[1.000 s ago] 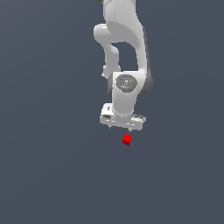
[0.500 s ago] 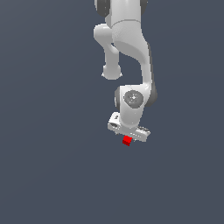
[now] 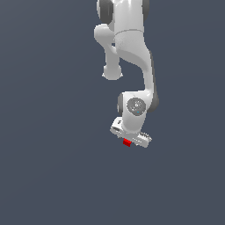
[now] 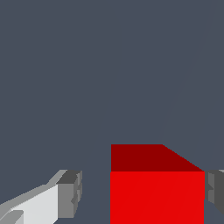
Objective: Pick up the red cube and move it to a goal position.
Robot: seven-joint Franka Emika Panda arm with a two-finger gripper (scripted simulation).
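Observation:
The red cube lies on the flat grey floor, partly covered by the white hand in the exterior view. My gripper is lowered right over it. In the wrist view the cube sits between the two grey fingertips. One fingertip stands clearly apart from the cube, while the other is very close to its opposite side. The gripper is open around the cube.
The white arm reaches down from the top of the exterior view. Only the plain grey floor surrounds the cube. No goal marker shows.
The hand has come down and forward from just behind the cube to sit over it, with the fingers on either side. The cube has not moved.

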